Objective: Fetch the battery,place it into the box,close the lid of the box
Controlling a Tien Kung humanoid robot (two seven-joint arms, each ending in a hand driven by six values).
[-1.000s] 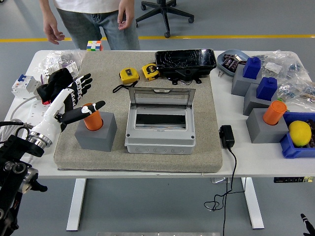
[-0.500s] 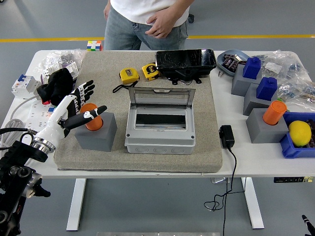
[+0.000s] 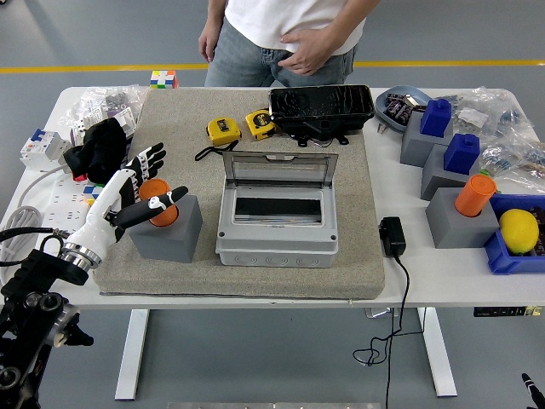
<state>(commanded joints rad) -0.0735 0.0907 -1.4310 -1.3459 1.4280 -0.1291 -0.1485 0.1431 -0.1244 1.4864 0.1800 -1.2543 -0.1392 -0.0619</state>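
Battery (image 3: 156, 201), the orange cylinder, stands upright in its grey holder block (image 3: 167, 230) at the left of the mat, with the left robot hand (image 3: 136, 186) cupped round it, thumb across its front and fingers behind but not yet visibly clamped or lifting, so I judge the fetch barely begun, while the grey box (image 3: 275, 223) at mid-mat waits empty with its lid (image 3: 277, 169) raised. Compared with a second ago, the hand has closed in lower about the cylinder, and the person (image 3: 285, 34) beyond the table (image 3: 443, 277) has stepped rightward.
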